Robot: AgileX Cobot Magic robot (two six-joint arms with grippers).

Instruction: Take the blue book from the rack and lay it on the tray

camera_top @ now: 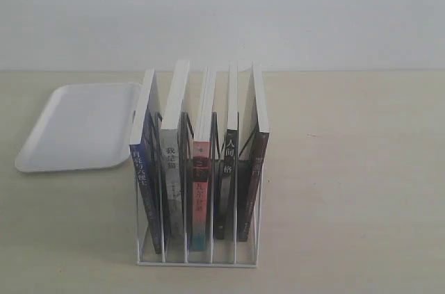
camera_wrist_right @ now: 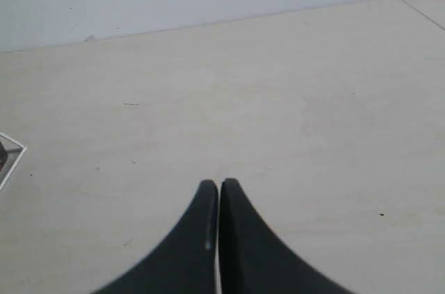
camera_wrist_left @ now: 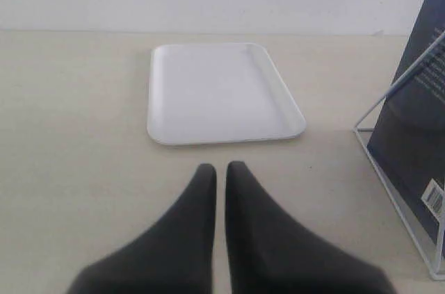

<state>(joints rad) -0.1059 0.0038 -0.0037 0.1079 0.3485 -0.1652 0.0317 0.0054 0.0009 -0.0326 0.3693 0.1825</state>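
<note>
The blue book (camera_top: 144,169) stands leaning in the leftmost slot of the white wire rack (camera_top: 198,260); its dark blue cover (camera_wrist_left: 416,120) and the rack's wire frame (camera_wrist_left: 389,96) show in the left wrist view. The white tray (camera_top: 80,127) lies flat on the table left of the rack, with nothing on it, and in the left wrist view the tray (camera_wrist_left: 219,92) is just beyond my left gripper (camera_wrist_left: 220,167). That gripper is shut with nothing in it, only a thin gap showing. My right gripper (camera_wrist_right: 220,183) is shut over bare table. Neither gripper appears in the exterior view.
Four other books fill the rack: a grey-spined one (camera_top: 172,169), a red-spined one (camera_top: 199,183), a black one (camera_top: 226,169) and a dark brown one (camera_top: 252,169). A corner of the rack (camera_wrist_right: 8,158) shows in the right wrist view. A pale wall backs the beige table.
</note>
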